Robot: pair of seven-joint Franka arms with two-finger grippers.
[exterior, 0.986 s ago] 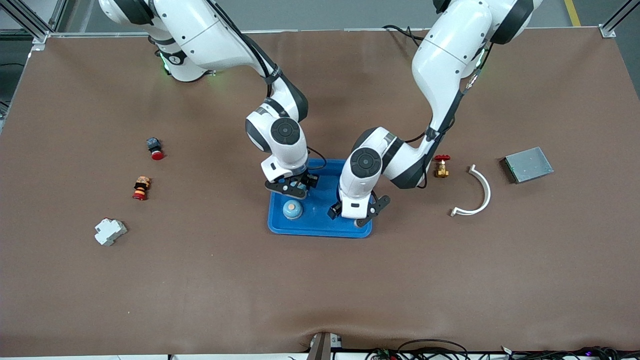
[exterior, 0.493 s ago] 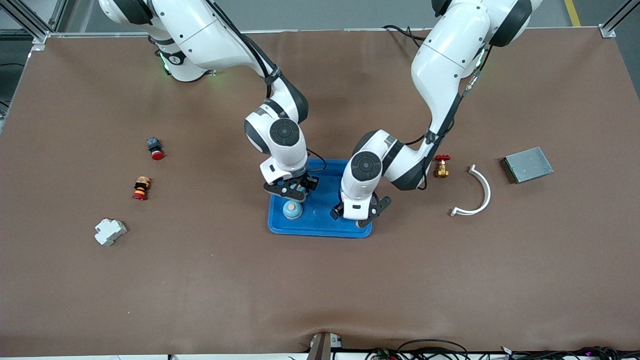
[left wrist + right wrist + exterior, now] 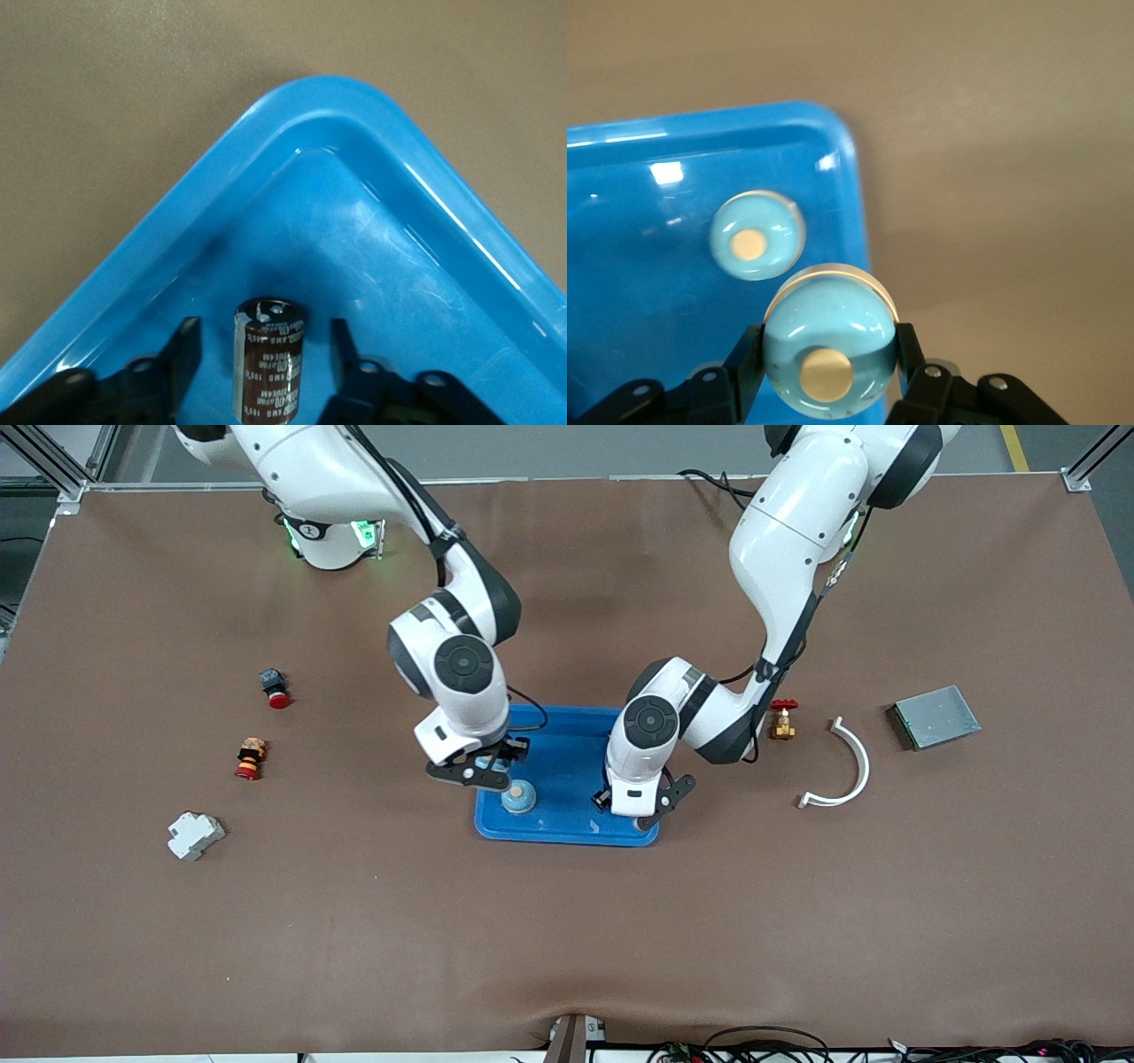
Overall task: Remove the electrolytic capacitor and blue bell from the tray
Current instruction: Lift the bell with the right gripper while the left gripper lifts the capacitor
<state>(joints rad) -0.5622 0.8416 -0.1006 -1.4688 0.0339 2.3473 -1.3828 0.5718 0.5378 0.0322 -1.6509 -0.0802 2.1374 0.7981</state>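
Swung toward its own end of the table since 1 second ago, the right arm bends down and the right gripper (image 3: 478, 772) hangs over the edge of the blue tray (image 3: 567, 831), clamped on a glossy pale-blue bell (image 3: 824, 341) with a brass button. A 2nd bell (image 3: 518, 797) sits in the tray just beside it. The left gripper (image 3: 264, 341) is low in a tray corner, its fingers apart on either side of the dark brown capacitor (image 3: 270, 363).

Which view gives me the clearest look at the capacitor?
The left wrist view: the capacitor, dark brown with printing, appears close up at a corner of the blue tray, between the left end effector's fingers. In the front view the left arm's wrist hides it; the right wrist view misses it.
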